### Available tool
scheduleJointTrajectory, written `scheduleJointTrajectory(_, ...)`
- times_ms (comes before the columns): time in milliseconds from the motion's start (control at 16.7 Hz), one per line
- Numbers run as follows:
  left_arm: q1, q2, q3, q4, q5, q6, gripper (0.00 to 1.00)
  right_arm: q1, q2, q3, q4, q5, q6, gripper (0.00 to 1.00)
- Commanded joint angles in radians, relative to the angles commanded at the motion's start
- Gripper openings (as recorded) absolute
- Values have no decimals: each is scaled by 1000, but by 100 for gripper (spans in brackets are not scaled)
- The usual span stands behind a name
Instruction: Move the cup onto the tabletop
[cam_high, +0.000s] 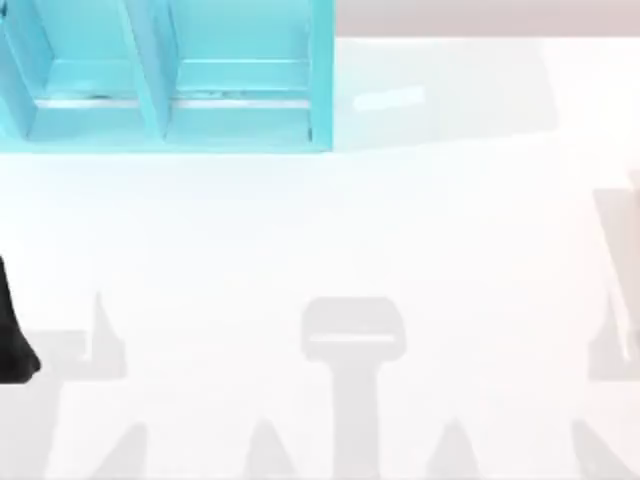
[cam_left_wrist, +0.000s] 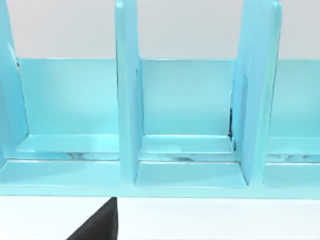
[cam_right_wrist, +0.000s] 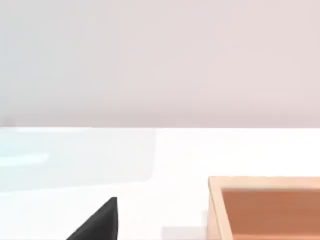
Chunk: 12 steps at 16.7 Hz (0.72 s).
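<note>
The cup is out of view. The glossy white tabletop (cam_high: 320, 250) spreads across the top view and runs along the front of the shelf in the left wrist view (cam_left_wrist: 215, 220). My left gripper (cam_high: 15, 335) is a black shape at the table's far left edge, well in front of the shelf. A black part of it (cam_left_wrist: 100, 222) also rises at the edge of the left wrist view, which faces the shelf's compartments. A black part of my right gripper (cam_right_wrist: 100, 222) hangs low over the white tabletop (cam_right_wrist: 150, 165).
A turquoise compartmented shelf unit (cam_high: 170, 80) stands at the back left, its upright dividers (cam_left_wrist: 127, 95) splitting it into bays. An open orange-brown box (cam_right_wrist: 265, 205) sits on the table near my right gripper. Grey arm shadows lie along the front.
</note>
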Motion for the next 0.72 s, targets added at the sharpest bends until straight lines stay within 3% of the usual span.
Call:
scheduleJointTrajectory(300,0,0,0,0,0,0,100,-38,66,64,-64,-1,-56,100)
scheduleJointTrajectory(720,0,0,0,0,0,0,100,-269,556,475,-478,-3,-391,100)
